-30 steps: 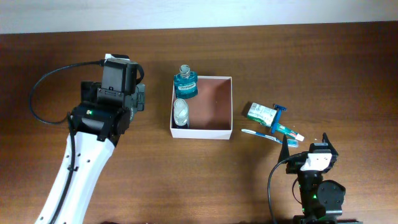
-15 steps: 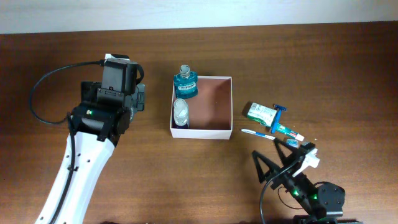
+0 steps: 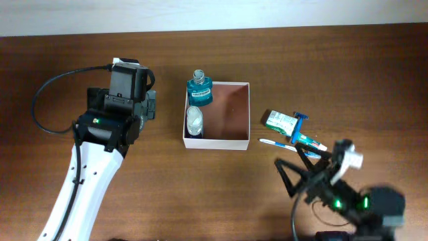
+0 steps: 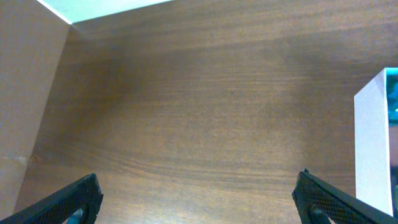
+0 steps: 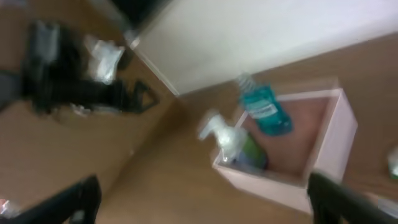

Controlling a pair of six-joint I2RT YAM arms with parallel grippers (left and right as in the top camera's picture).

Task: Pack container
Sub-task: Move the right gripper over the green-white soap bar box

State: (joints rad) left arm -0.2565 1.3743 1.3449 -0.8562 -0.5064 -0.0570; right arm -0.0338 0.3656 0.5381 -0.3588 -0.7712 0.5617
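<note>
The container [image 3: 215, 142] is a shallow white-walled box with a reddish-brown floor at mid-table. A teal mouthwash bottle [image 3: 199, 90] and a clear spray bottle [image 3: 194, 120] stand along its left side. Its right half is bare. My left gripper [image 3: 153, 106] hangs open to the left of the box, and the left wrist view shows bare wood between its fingers [image 4: 73, 200] and the box's white wall [image 4: 373, 143] at the right edge. My right gripper [image 3: 297, 170] is open near the front right, with nothing in it. Its blurred wrist view shows the container [image 5: 267, 183] and mouthwash bottle [image 5: 264, 109].
Right of the box lie a green packet [image 3: 279, 121], a blue razor [image 3: 300, 124], a toothbrush [image 3: 277, 143] and a small tube [image 3: 311, 140], close to my right gripper's fingers. The left arm's white link and black cable cover the table's left side.
My right arm has swung from pointing away at the front edge to lying tilted, its open gripper now aimed left toward the box. The left arm has not moved.
</note>
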